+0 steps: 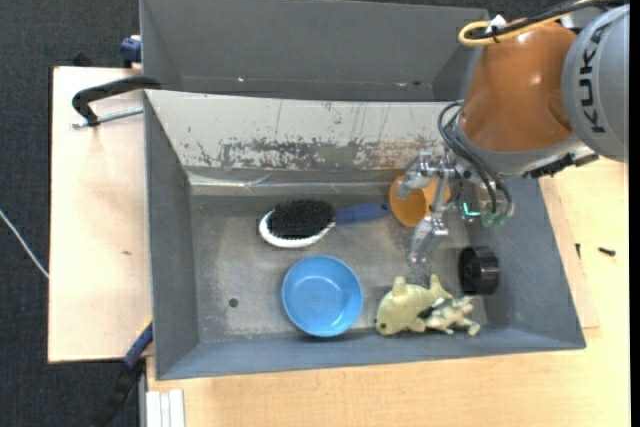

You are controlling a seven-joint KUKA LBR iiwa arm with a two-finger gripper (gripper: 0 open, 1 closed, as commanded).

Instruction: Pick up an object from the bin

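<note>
My gripper (425, 240) hangs low over the right part of the bin floor. It is just right of an orange round thing (406, 201) that lies near the back wall. Below the gripper lies a yellow-green plush animal (422, 308) by the front wall. A short black cylinder (478, 270) stands to the gripper's right. Whether anything is in the gripper's grasp cannot be made out.
A hairbrush (298, 222) with black bristles, a white rim and a blue handle lies mid-bin, its handle pointing at the orange thing. A blue bowl (321, 295) sits in front of it. The arm's orange cover and cables hang over the bin's right back corner.
</note>
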